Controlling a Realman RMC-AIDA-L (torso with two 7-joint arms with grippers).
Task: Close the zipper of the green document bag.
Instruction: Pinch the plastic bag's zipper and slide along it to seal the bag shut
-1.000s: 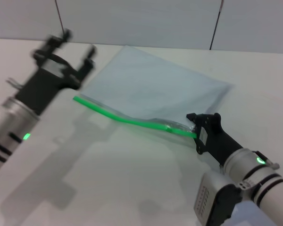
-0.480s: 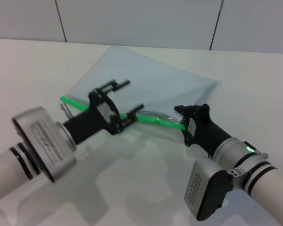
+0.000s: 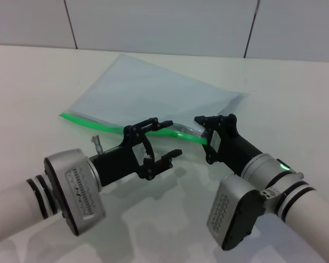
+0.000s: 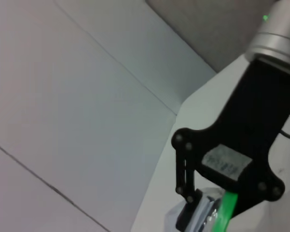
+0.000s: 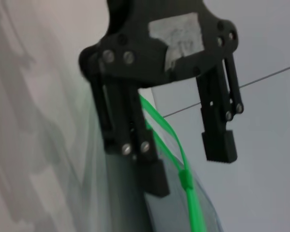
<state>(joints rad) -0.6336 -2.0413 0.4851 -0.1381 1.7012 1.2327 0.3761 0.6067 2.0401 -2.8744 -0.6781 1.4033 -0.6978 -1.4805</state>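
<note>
The green document bag (image 3: 153, 90) lies flat on the white table, a pale translucent pouch. Its zipper (image 3: 98, 121) is a bright green strip along the near edge. My right gripper (image 3: 207, 139) is shut on the right end of that edge, which the left wrist view shows as the green strip (image 4: 225, 209) pinched between its fingers. My left gripper (image 3: 172, 138) is open just left of it, one finger on each side of the strip. In the right wrist view the zipper (image 5: 166, 130) runs between the left gripper's fingers (image 5: 154, 180), with a small green lump (image 5: 185, 180), perhaps the slider, there.
The white table (image 3: 38, 76) surrounds the bag, with a tiled wall (image 3: 153, 22) behind it. Both forearms reach in from the near side, left (image 3: 71, 189) and right (image 3: 263, 186).
My left arm swung from the bag's far left corner round to the near edge and now straddles the zipper. The bag and my right gripper shifted a little to the left.
</note>
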